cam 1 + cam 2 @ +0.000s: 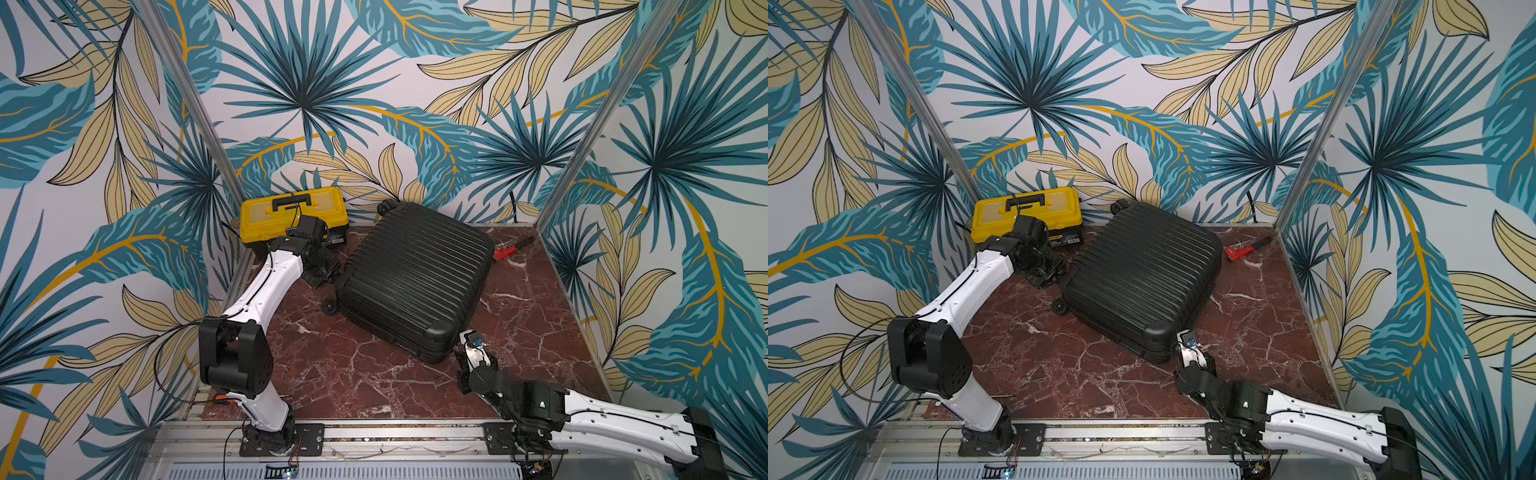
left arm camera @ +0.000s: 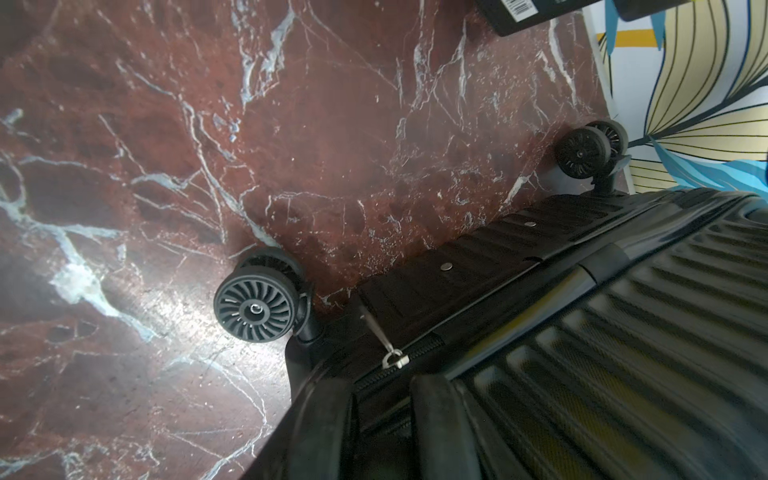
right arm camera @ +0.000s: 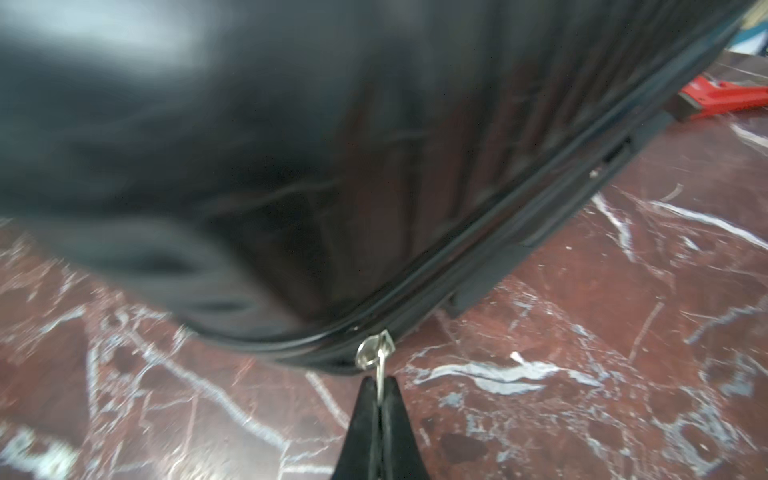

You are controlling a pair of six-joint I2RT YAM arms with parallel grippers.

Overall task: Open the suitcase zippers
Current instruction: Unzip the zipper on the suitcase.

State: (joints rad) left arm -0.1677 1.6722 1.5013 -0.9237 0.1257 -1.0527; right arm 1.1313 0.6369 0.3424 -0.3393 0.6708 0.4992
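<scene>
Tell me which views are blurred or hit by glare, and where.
Right wrist view: the suitcase near the lens is smeared soft, with a pale glare patch; the zipper pull in the right end effector is sharp. Left wrist view: wheel crisp, glare on the table beside it. Both top views: sharp, evenly lit.

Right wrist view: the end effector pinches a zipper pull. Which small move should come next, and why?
Probably draw the zipper pull along the seam round the suitcase corner: the right end effector is shut on its tab, and the suitcase lies closed.
</scene>
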